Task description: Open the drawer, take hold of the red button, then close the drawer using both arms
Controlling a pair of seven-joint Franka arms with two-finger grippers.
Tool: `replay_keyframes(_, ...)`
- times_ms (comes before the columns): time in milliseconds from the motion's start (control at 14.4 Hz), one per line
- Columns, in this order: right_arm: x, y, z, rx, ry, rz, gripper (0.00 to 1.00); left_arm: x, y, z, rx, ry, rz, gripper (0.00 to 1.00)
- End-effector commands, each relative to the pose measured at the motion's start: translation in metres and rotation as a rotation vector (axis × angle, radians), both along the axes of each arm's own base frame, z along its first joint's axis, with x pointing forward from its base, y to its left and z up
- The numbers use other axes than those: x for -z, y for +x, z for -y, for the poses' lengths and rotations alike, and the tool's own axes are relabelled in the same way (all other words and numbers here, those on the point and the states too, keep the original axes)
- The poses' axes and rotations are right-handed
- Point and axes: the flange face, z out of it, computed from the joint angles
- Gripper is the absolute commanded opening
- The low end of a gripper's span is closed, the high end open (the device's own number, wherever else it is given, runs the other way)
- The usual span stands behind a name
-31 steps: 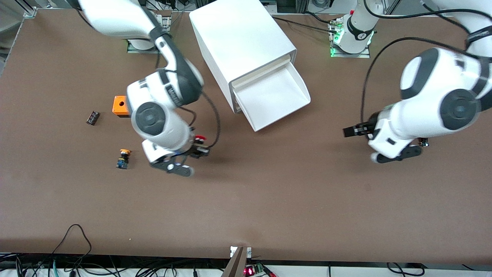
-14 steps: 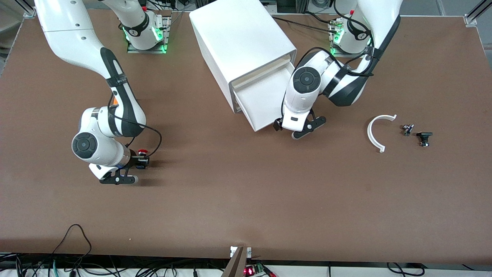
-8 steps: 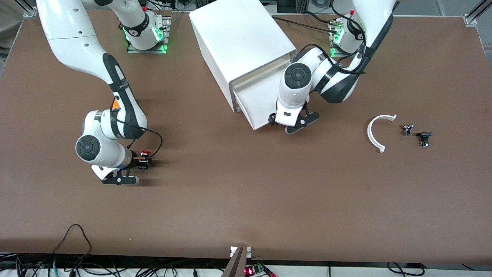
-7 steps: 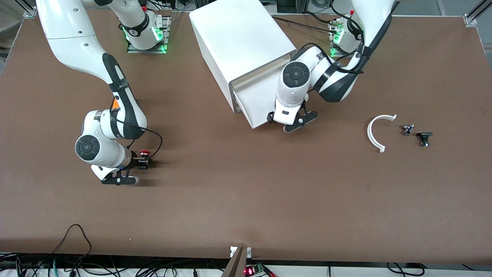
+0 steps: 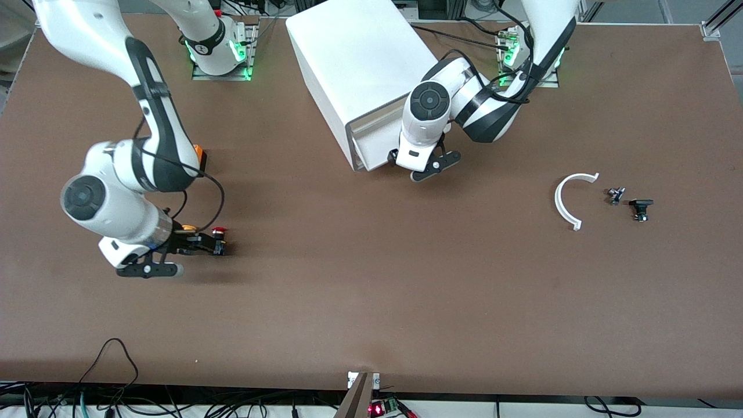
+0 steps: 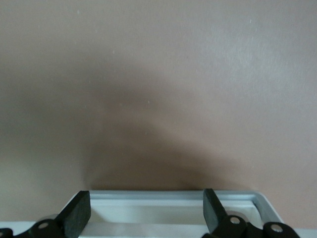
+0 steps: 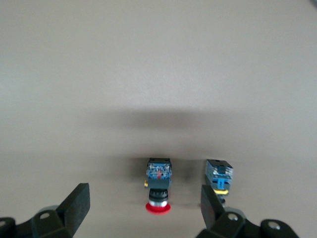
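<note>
Now we see the big white cabinet [image 5: 363, 69] at the middle of the table [image 5: 371, 302], with the drawer [image 5: 374, 142] still about half open. The left gripper [image 5: 406, 165] sits right at the drawer's front edge; in the left wrist view its fingers [image 6: 77, 214] are spread wide over the white rim [image 6: 173, 197]. Toward the right arm's end of the table, the right gripper [image 5: 194, 244] hangs well above the surface with its fingers [image 7: 77, 203] apart, gripping nothing. We spot the button [image 7: 158, 186], red cap and all, standing on the table between those fingers, with the orange-capped button [image 7: 218, 174] just beside it.
</note>
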Motion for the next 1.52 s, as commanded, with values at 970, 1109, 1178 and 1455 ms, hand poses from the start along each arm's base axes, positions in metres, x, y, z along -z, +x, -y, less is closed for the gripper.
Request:
replay_keyframes(970, -0.290, -0.108, 0.025, 0.030, -0.029, -0.089, 0.99, -0.021, -0.053, 0.031, 0.039, -0.027, -0.117, 1.00)
replay_keyframes(1109, -0.298, -0.121, 0.025, 0.033, -0.044, -0.120, 0.99, -0.036, -0.043, 0.026, 0.036, -0.007, -0.137, 1.00)
replay_keyframes(1178, -0.303, -0.126, 0.026, 0.033, -0.043, -0.119, 0.99, -0.040, -0.041, 0.025, 0.037, -0.001, -0.143, 1.00)
replay_keyframes(1455, -0.300, -0.125, 0.027, 0.030, -0.046, -0.123, 0.99, -0.067, -0.001, 0.003, 0.103, -0.031, -0.128, 1.00)
